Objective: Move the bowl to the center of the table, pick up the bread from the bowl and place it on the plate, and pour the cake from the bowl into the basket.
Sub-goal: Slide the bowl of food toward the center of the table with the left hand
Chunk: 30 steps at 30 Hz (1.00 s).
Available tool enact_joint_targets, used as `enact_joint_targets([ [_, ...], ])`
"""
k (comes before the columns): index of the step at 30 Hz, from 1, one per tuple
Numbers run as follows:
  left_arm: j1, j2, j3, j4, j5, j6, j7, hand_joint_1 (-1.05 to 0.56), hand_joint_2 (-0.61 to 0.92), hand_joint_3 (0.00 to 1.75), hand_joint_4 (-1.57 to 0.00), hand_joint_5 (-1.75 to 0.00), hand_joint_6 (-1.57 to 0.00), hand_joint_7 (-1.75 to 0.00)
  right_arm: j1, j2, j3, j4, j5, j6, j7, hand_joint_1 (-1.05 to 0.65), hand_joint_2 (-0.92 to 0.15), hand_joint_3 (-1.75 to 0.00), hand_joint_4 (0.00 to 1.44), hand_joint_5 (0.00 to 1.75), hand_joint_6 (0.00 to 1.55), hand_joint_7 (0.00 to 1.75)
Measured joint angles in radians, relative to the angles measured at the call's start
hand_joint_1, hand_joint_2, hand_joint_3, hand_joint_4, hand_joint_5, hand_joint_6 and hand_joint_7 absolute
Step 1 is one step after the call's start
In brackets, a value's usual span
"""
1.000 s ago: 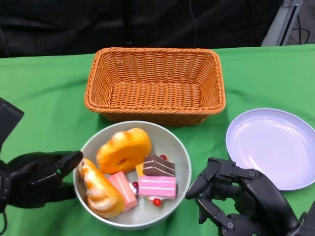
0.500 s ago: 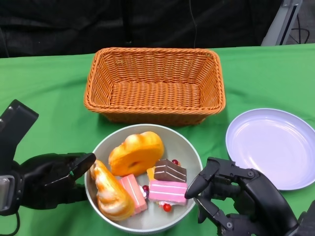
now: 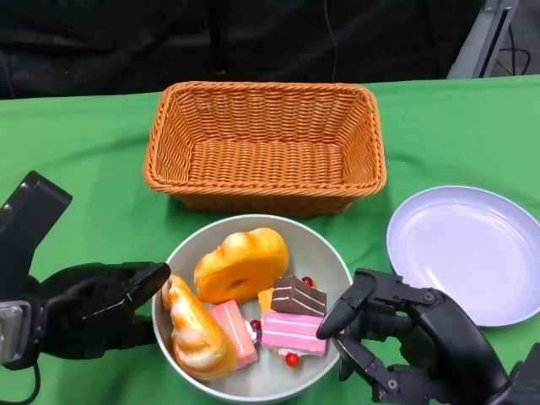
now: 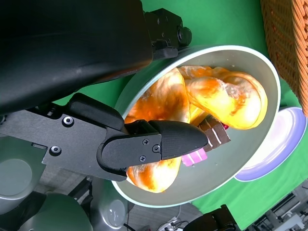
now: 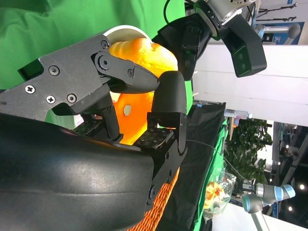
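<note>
bowl (image 3: 331,253): on green surface (image 3: 84,160), just before basket (image 3: 265,145), between both robot hands. left robot hand (image 3: 94,308) touching its left rim, fingers apart, holding nothing. right robot hand (image 3: 405,342) beside right rim, fingers closed, empty. plate (image 3: 472,253) lies right; right hand nearer it.

Your green-covered worktop (image 3: 76,160) carries a wicker basket (image 3: 266,145) at the back, a pale plate (image 3: 472,249) to the right, and a grey bowl (image 3: 325,253) in front of the basket.

Two breads (image 3: 240,264), three cakes (image 3: 292,331)
</note>
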Motion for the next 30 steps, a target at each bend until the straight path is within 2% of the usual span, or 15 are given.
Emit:
enact_joint_targets([
  [9,0.009,0.050,0.057,-0.021,-0.011,-0.015,-0.001,-0.79,0.92,0.54,-0.04,-0.02,0.00,0.00,-0.003,0.000,0.000,0.002,0.000,0.000,-0.002,-0.19,-0.68,-0.78,0.73,1.57,0.73,1.22],
  [17,0.044,0.133,0.159,-0.084,-0.045,-0.019,-0.001,-0.77,0.92,0.49,-0.07,-0.03,0.00,0.00,-0.007,-0.001,-0.003,0.016,-0.003,-0.011,-0.002,-0.18,-0.68,-0.78,0.74,1.56,0.74,1.22],
  [21,0.081,0.145,0.205,-0.114,-0.050,-0.016,0.011,-0.74,0.92,0.43,-0.11,-0.05,-0.03,-0.01,-0.008,-0.001,-0.005,0.019,-0.004,-0.016,0.000,-0.18,-0.68,-0.78,0.73,1.57,0.74,1.22],
  [24,0.114,0.145,0.248,-0.142,-0.059,-0.021,0.046,-0.68,0.92,0.40,-0.16,-0.07,-0.09,-0.04,-0.008,-0.001,-0.010,0.028,-0.004,-0.019,0.001,-0.18,-0.68,-0.78,0.73,1.57,0.74,1.22],
  [27,0.166,0.119,0.289,-0.174,-0.046,-0.115,0.111,-0.55,0.92,0.33,-0.31,-0.14,-0.24,-0.08,-0.009,-0.001,-0.017,0.041,-0.002,-0.023,0.006,-0.18,-0.68,-0.78,0.73,1.57,0.74,1.22],
  [30,0.216,0.079,0.309,-0.177,-0.026,-0.216,0.172,-0.30,0.92,0.35,-0.50,-0.23,-0.42,-0.15,-0.009,-0.002,-0.024,0.047,-0.002,-0.029,0.009,-0.19,-0.69,-0.77,0.74,1.54,0.74,1.20],
])
